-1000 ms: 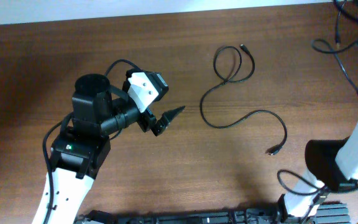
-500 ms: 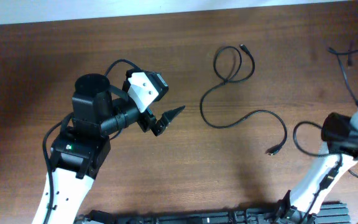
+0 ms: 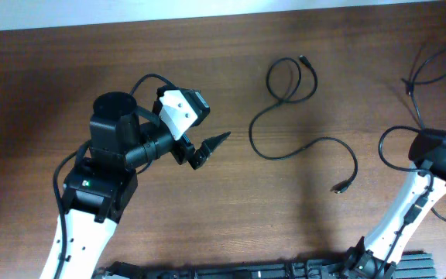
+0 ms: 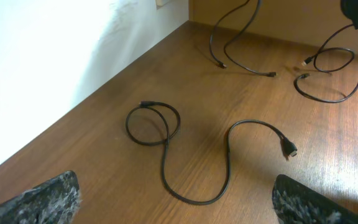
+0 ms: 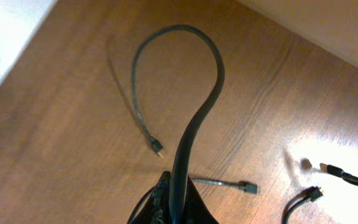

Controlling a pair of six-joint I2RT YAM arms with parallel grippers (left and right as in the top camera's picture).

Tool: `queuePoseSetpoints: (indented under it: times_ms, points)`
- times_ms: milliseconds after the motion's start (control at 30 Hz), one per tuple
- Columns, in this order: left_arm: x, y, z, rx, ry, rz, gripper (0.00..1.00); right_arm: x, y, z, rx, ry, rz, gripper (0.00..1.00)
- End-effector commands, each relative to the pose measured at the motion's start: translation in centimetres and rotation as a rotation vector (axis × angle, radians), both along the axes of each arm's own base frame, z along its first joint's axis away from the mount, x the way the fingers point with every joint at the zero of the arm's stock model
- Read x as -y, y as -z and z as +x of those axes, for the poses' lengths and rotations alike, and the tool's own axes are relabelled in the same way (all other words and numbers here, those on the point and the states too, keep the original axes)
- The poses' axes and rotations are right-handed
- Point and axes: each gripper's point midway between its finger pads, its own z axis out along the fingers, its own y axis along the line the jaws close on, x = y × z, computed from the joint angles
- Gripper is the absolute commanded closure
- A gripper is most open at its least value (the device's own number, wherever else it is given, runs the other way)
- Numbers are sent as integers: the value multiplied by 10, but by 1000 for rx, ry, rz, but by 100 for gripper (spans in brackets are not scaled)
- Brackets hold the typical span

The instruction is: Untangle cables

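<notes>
Wooden table (image 3: 37, 93), live from overhead and both wrists.
Left gripper (image 3: 210, 149) gapes wide left of centre, grasping nothing; looped cable (image 3: 322, 139) lies loose on the wood, centre-right of the overhead frame; right gripper (image 5: 173, 208), bottom of its wrist view, clenches another black cable (image 5: 199, 115).

A brown wooden table (image 3: 68, 77) meets a plain white wall (image 4: 48, 56).

Left arm (image 3: 114, 151): rising from lower left, black wrist angled to the right.
Left claw (image 3: 207, 149): fingers spread wide, tips pointing right.
Right arm (image 3: 438, 153): at far right edge, bent at black joint, white link sloping down-left.
Right claw (image 5: 176, 208): pinched tight on a cable (image 5: 179, 171).
</notes>
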Motion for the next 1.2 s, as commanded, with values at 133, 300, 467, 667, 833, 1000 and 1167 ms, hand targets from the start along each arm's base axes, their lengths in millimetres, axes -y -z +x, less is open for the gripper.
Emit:
queuePoseSetpoints:
  times_ms: [133, 300, 467, 667, 833, 1000, 1167]
  points:
    - [3, -5, -2, 11, 18, -7, 1, 11, 23, -6, -46, 30, 36, 92]
    - [3, -5, -2, 12, 18, -7, 1, 9, 25, -9, -65, 22, 39, 50]
    - [3, -5, -2, 11, 18, -7, 1, 5, 29, -16, -119, -27, 45, 25]
    - [3, -5, -2, 11, 18, -8, 1, -34, 38, -8, -143, -304, 169, 21]
    - [3, -5, -2, 11, 18, -7, 1, -95, 34, 24, -29, -570, 307, 21]
    - [3, -5, -2, 12, 18, -7, 1, -149, 44, 40, -73, -678, 331, 21]
    - [3, -5, -2, 11, 18, -7, 1, -213, 78, 47, -189, -810, 389, 21]
